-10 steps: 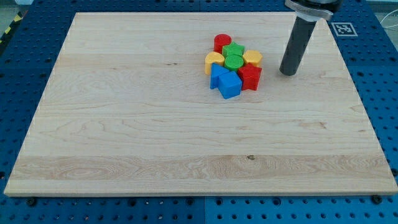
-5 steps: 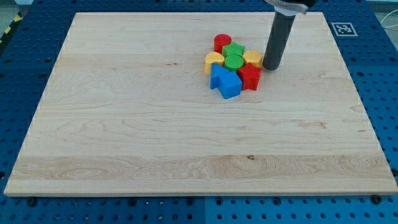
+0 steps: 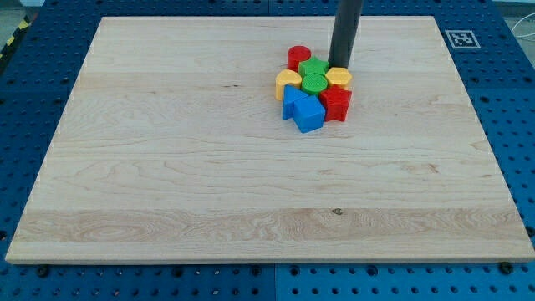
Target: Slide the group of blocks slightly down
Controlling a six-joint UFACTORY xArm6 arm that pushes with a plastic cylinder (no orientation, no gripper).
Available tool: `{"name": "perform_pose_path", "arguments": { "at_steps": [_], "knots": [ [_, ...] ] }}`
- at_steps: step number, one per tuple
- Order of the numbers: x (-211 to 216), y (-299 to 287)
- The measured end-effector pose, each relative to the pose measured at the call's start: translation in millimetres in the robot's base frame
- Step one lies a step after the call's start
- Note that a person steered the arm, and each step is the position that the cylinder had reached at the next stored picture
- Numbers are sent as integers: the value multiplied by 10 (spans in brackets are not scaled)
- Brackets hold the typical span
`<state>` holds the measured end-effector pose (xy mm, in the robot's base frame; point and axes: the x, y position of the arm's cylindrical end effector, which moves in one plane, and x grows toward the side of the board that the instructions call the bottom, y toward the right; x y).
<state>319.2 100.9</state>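
A tight group of blocks sits on the wooden board (image 3: 167, 167), right of centre toward the view's top. It holds a red cylinder (image 3: 298, 58), a green star-like block (image 3: 315, 68), a green round block (image 3: 313, 82), a yellow block on the left (image 3: 287, 81), a yellow block on the right (image 3: 338, 79), a red block (image 3: 337, 104) and two blue blocks (image 3: 293, 101) (image 3: 310, 114). My tip (image 3: 340, 65) stands at the group's top right edge, just above the right yellow block and beside the green star-like block.
The board lies on a blue perforated table (image 3: 518, 125). A black-and-white marker tag (image 3: 461, 38) sits off the board's top right corner.
My tip has moved left and toward the view's top, from the right of the group to its top right edge. The blocks have not visibly moved.
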Motion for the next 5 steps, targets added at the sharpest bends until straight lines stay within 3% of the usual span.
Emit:
{"name": "perform_pose_path", "arguments": {
  "at_steps": [5],
  "knots": [
    [196, -522]
  ]
}}
